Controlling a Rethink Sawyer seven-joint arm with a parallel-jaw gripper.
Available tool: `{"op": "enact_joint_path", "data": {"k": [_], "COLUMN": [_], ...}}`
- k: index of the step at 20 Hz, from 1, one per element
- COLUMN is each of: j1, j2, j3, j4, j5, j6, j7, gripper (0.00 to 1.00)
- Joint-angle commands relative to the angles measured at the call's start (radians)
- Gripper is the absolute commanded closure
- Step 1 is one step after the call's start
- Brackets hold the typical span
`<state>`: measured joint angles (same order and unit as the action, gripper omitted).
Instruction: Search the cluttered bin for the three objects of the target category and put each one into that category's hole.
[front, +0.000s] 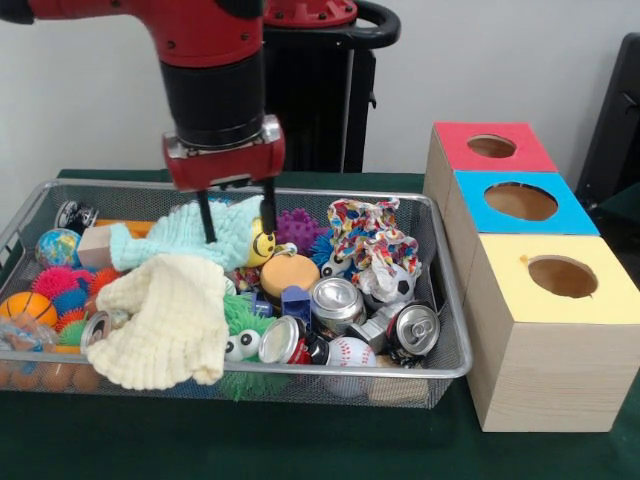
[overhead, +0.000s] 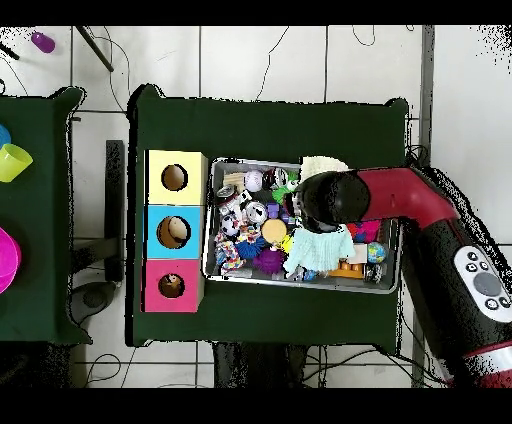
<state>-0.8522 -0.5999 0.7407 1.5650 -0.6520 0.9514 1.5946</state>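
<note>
A wire mesh bin (front: 452, 352) holds a jumble of things. My gripper (front: 237, 222) hangs over its middle, open, with both black fingers (front: 205, 220) hanging in the air short of a mint green knitted cloth (front: 165, 245). A cream knitted cloth (front: 165, 320) lies in front of it, and a patterned cloth (front: 368, 235) sits to the right. Several drink cans (front: 335, 300) lie at the front middle. Balls include a baseball (front: 350, 352), an orange basketball (front: 25, 307) and a globe ball (front: 57, 246). In the overhead view the arm's black wrist (overhead: 325, 200) covers the gripper above the bin (overhead: 392, 285).
Three wooden boxes with round holes stand beside the bin: red-topped (front: 492, 146), blue-topped (front: 520, 201) and yellow-topped (front: 560, 276); from above they are yellow (overhead: 175, 177), blue (overhead: 173, 232) and red (overhead: 171, 285). Spiky rubber balls (front: 65, 290) and a purple one (front: 300, 228) fill gaps.
</note>
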Motion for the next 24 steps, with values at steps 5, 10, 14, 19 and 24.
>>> {"op": "enact_joint_path", "data": {"k": [5,10,14,19,24], "j1": [-0.151,-0.173,-0.195,-0.216,-0.211], "j2": [0.079,0.090,0.132,0.204,0.262], "j3": [0.019,-0.013,-0.020,-0.022,-0.012], "j4": [-0.019,-0.021,-0.001,0.017,0.042], "j5": [-0.055,-0.090,-0.127,-0.177,-0.229], "j6": [0.062,0.078,0.022,-0.053,-0.123], "j7": [-0.458,-0.480,-0.479,-0.464,-0.438], "gripper": [0.00,0.00,0.00,0.00,0.00]}}
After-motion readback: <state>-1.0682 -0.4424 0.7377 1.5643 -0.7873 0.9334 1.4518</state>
